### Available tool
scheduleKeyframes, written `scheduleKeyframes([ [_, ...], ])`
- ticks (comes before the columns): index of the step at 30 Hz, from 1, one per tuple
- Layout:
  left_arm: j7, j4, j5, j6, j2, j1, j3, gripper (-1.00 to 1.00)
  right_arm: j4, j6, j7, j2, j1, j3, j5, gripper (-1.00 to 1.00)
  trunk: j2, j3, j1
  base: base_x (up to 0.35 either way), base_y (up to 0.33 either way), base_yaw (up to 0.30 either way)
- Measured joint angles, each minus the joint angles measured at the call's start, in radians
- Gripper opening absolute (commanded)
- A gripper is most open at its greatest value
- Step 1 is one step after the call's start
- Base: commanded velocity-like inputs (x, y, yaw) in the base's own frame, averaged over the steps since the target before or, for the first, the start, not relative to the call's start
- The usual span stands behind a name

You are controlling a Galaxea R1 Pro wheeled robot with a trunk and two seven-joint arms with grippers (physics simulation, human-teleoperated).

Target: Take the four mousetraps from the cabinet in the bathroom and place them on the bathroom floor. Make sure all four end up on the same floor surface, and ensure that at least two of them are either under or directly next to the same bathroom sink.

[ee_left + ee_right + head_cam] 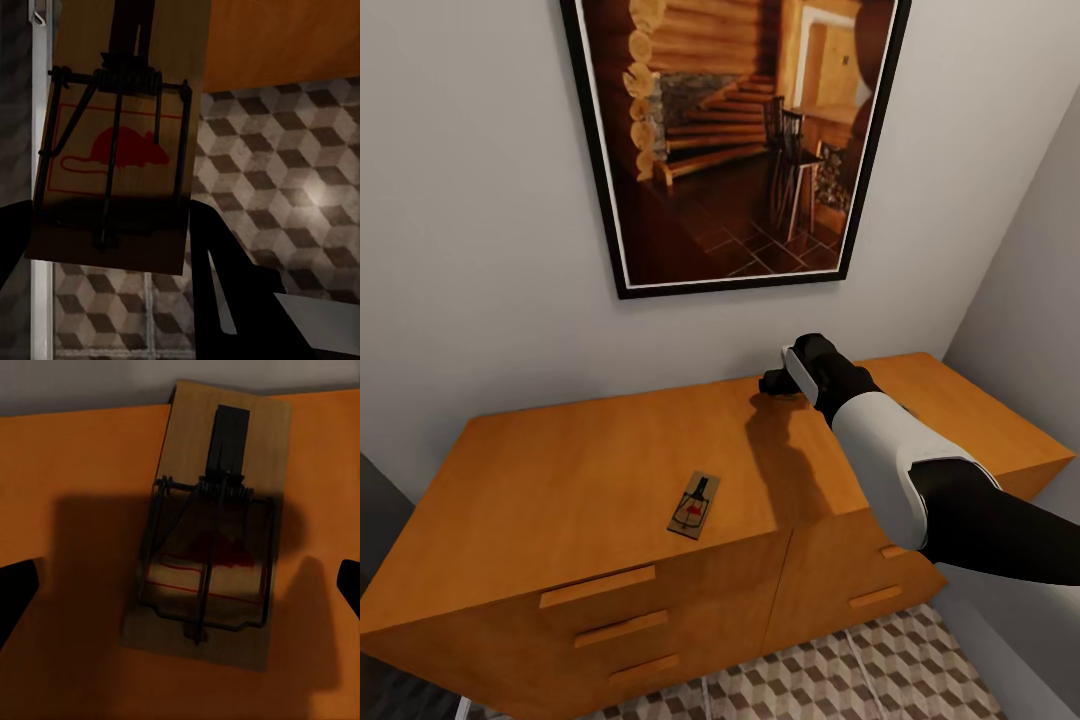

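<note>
The right gripper [778,384] hangs low over the rear of the cabinet [590,470] top, near the wall under a framed picture [735,140]. In the right wrist view its jaws stand wide open, a fingertip [16,589] at each side of a mousetrap [214,529] lying flat on the orange wood below, not touching it. A second mousetrap [694,505] lies toward the front edge of the cabinet top, left of the right arm. In the left wrist view the left gripper [112,240] is clamped on a third mousetrap [120,142], held above the cube-patterned bathroom floor [277,187] beside the cabinet
</note>
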Motion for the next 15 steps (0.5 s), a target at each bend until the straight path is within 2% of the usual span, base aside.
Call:
scheduleKeyframes([
  [15,0.0,0.0,0.0,0.0,0.0,0.0,0.001,-1.0,0.0,0.0,0.006,0.0,0.0,0.0,0.0,1.0,0.0,0.0,0.0,0.0,0.0,0.0],
])
